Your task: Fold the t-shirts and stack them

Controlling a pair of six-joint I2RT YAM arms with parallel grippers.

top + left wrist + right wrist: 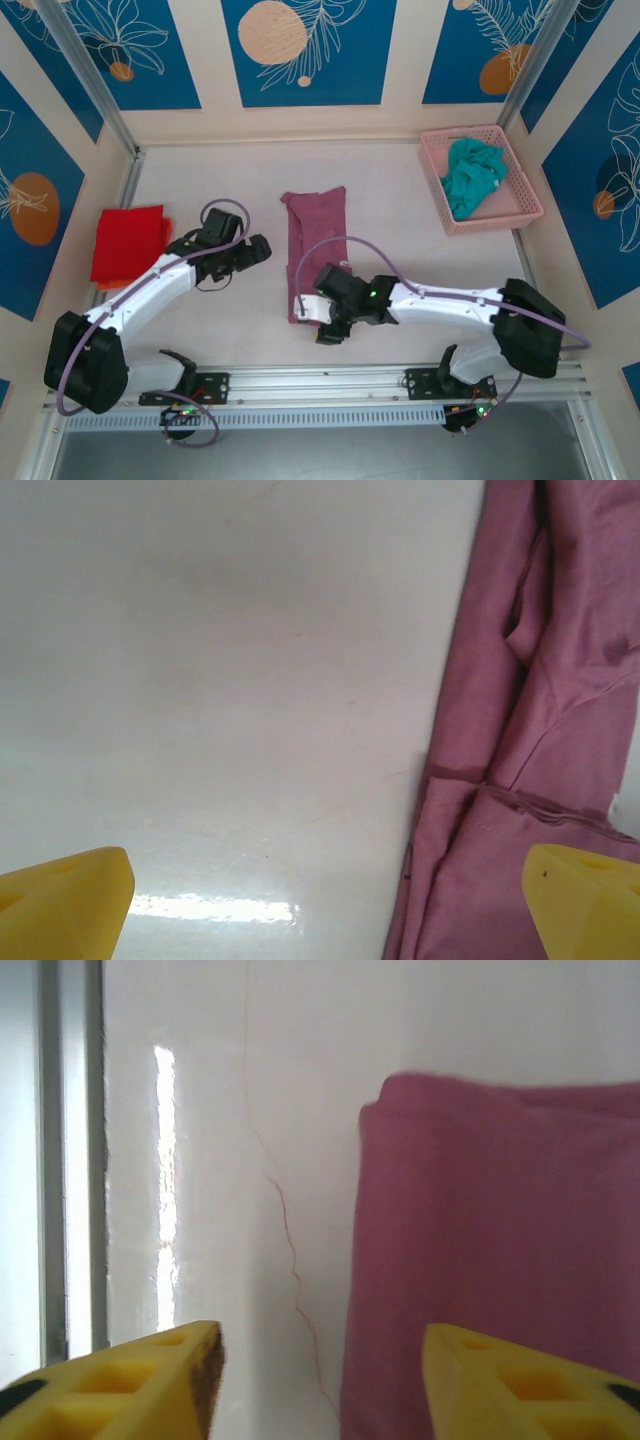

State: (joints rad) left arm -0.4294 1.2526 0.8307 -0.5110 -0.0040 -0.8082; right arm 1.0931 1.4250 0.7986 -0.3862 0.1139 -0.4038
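Note:
A dusty mauve-pink t-shirt point(316, 240) lies folded into a long narrow strip in the middle of the table. At the far left rests a bright red t-shirt point(128, 243), folded flat. A teal t-shirt point(472, 177) sits crumpled in the pink basket point(478, 135). My left gripper point(257, 249) hovers just left of the mauve strip, open. Its wrist view has the left gripper point(325, 910) over bare table, the mauve t-shirt point(540, 710) at the right. My right gripper point(320, 322) is at the strip's near end, open; the right gripper point(320, 1380) spans the mauve t-shirt point(500, 1230) edge, holding nothing.
The basket stands at the back right corner, against the right wall. A metal rail point(330, 378) runs along the near edge by the arm bases. Patterned walls close in the back and both sides. Bare white table point(220, 170) lies between the red and mauve shirts.

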